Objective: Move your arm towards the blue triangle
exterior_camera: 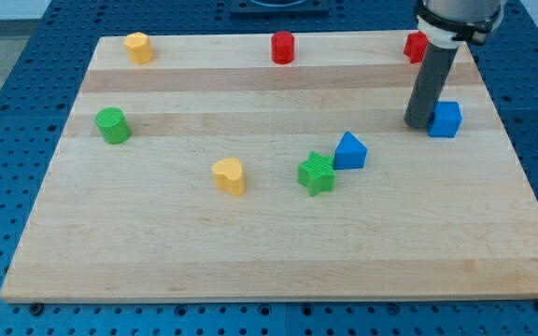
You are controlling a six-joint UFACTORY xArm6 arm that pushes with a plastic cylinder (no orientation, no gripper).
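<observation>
Eight blocks loose on board (278, 261).

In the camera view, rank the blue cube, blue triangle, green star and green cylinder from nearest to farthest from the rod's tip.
From my tip:
1. blue cube, right beside it on the view's right.
2. blue triangle, lower left of it.
3. green star, just beyond the triangle.
4. green cylinder, far at the view's left.

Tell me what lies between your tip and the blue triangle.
Nothing: in the camera view, only bare wood of the board separates my tip from the blue triangle. The blue cube sits on the tip's other side, toward the view's right.
</observation>
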